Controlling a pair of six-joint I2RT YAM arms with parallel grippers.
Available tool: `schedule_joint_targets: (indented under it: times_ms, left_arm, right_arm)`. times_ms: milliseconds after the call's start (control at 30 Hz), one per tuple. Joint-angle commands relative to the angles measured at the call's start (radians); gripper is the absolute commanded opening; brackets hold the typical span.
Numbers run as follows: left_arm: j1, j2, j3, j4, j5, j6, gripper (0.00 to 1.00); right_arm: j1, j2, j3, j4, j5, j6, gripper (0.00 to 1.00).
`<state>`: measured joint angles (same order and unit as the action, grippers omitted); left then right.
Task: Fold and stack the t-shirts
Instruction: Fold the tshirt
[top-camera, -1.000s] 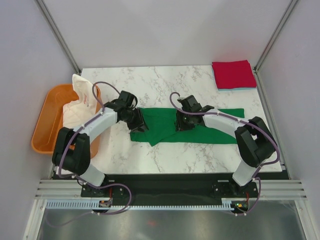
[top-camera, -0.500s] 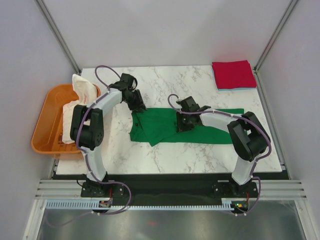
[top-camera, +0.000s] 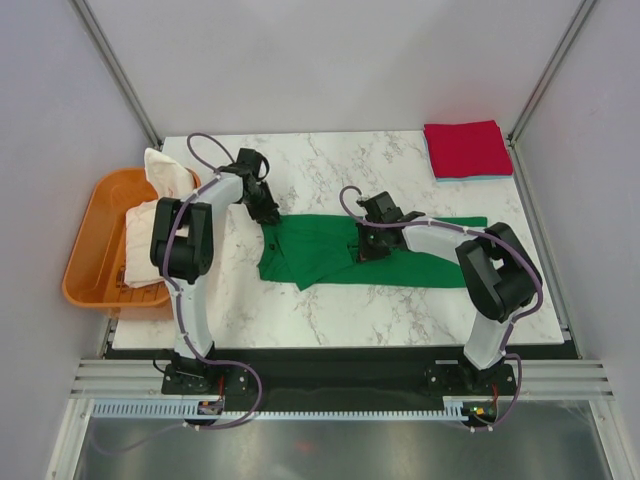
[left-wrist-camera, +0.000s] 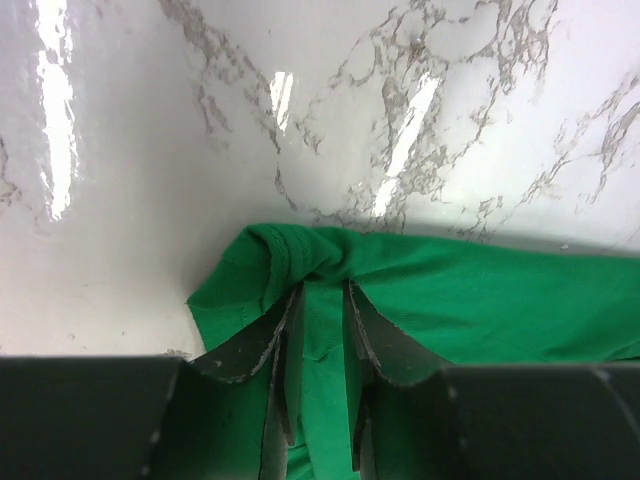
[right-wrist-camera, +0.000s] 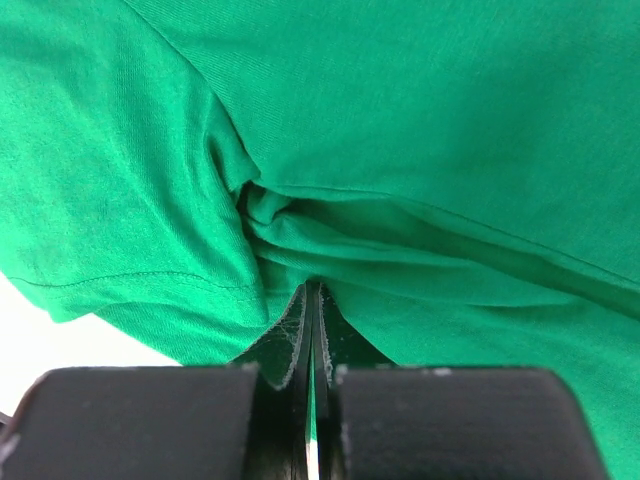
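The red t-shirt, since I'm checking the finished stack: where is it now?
In the top view, the red t-shirt lies folded at the far right corner of the table, beyond the green t-shirt spread mid-table.

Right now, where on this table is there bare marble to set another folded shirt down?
Bare: the far strip between the left pincer and the red t-shirt; the near strip between the green t-shirt and the arm bases. Crowded: the middle band, where the right pincer is on that shirt too.

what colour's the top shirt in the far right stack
The top shirt is red; top external view.
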<state>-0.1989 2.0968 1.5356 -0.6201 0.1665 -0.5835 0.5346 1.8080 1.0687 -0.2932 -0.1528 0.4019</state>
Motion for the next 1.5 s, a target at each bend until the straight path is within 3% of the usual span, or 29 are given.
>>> schedule_joint_targets:
  times_ms: [0,167,367,633,933,1167,1367,1467]
  left_arm:
    - [0.010,0.014,0.046,0.005,-0.010,0.039,0.29]
    - [0.009,-0.044,0.050,0.005,0.034,0.045,0.34]
    - [0.010,-0.124,0.047,0.005,0.068,0.031,0.35]
    - [-0.033,-0.178,-0.038,0.006,0.044,0.005,0.35]
    - [-0.043,-0.047,-0.026,0.008,0.015,0.002,0.34]
    - [-0.040,0.044,0.027,0.008,-0.065,0.016,0.34]
    - [-0.040,0.150,0.162,0.008,-0.067,0.036,0.34]
    - [-0.040,0.227,0.254,0.006,-0.062,0.053,0.34]
  right_arm:
    - [-0.001,-0.029,-0.013,0.020,0.004,0.020,0.00]
    - [-0.004,-0.070,0.000,-0.020,0.045,0.025,0.01]
    - [-0.036,-0.105,0.043,-0.067,0.099,0.055,0.16]
    - [0.004,-0.073,0.131,-0.066,-0.020,0.045,0.20]
    - [0.016,0.040,0.149,0.060,-0.085,0.066,0.25]
    - [-0.010,0.088,0.088,0.074,0.047,0.054,0.25]
    - [-0.010,-0.061,0.062,0.068,0.044,0.066,0.30]
    - [-0.010,-0.162,0.065,0.048,0.071,0.077,0.40]
